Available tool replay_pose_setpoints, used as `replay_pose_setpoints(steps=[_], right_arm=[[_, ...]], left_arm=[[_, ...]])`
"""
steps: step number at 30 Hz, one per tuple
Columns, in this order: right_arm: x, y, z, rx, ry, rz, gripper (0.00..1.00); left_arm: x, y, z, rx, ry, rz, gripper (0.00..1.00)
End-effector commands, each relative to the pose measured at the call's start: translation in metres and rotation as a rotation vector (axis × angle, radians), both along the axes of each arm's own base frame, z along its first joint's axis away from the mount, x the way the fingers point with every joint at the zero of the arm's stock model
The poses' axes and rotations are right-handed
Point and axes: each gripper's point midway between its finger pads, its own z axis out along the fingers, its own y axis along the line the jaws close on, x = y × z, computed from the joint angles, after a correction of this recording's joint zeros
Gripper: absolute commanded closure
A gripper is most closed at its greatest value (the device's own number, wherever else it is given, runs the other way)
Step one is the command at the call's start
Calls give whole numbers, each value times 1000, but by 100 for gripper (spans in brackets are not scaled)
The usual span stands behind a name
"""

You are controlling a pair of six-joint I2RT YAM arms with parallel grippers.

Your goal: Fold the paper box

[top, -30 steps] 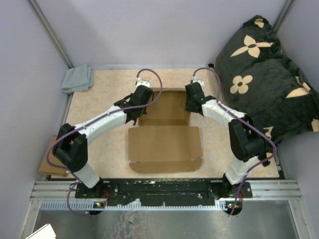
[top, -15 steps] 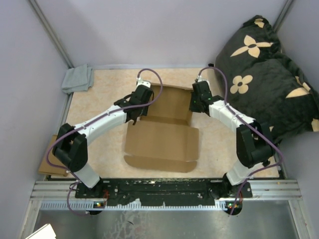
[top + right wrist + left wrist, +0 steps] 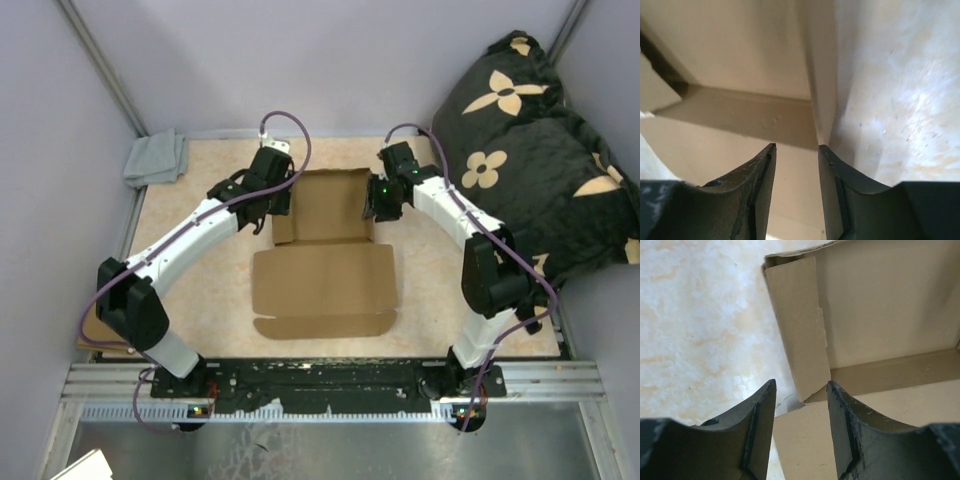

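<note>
The paper box [image 3: 322, 280] lies in the middle of the mat, a brown die-cut sheet with its base flat and its rear panel [image 3: 325, 203] tilted up. My left gripper [image 3: 281, 207] is at the rear panel's left edge. In the left wrist view the left gripper [image 3: 801, 390] is open, and the raised left side flap [image 3: 801, 330] ends just ahead of its fingertips. My right gripper [image 3: 376, 205] is at the rear panel's right edge. In the right wrist view the right gripper [image 3: 796, 148] is open, with the upright right side flap [image 3: 821, 95] just beyond its tips. Neither holds anything.
A grey cloth [image 3: 156, 158] lies at the mat's back left corner. A black flowered pillow [image 3: 530, 150] fills the right side. A smaller cardboard rectangle [image 3: 92, 328] pokes out behind the left arm's base. A metal rail [image 3: 330, 385] runs along the near edge.
Both grippers have opened within the last second and now stand open. The left arm moved back and left, the right gripper swung in to the box's right edge, and the box shifted slightly.
</note>
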Motion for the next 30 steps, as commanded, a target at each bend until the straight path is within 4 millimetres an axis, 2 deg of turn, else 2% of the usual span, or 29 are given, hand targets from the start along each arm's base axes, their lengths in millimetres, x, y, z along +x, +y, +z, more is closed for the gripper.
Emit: replay_pose_setpoints(steps=[1,3,5,9,14,15,18,19,22,24,30], right_arm=[[-37,6,-2,58,101,78,59],[-38,-1,3,33,79,69,58],[-35,-5,3,13,64,66,57],[-17,-12,9,10,47,45,57],[23,-21,45,52,-76,-27,55],[32,-21,52,75,-94,-53,52],[56,-1,72,242,-116,26,43],[66,0,72,255,-108,32,44],[83,-5,53,157,-60,52,49],[94,-10,42,107,-46,34,51],[103,-12,13,47,-1,53,52]], left_arm=[[2,11,23,-3,-27,23,49],[2,18,14,-1,-3,42,49],[1,27,-4,-13,42,59,49],[8,38,-30,-40,102,78,49],[35,39,-28,-104,106,89,48],[39,36,-31,-120,120,89,48],[60,27,-24,-202,114,72,48],[66,22,-24,-224,115,57,47],[81,7,-28,-250,144,22,48],[84,5,-49,-224,210,29,48],[84,7,-81,-171,291,38,50]])
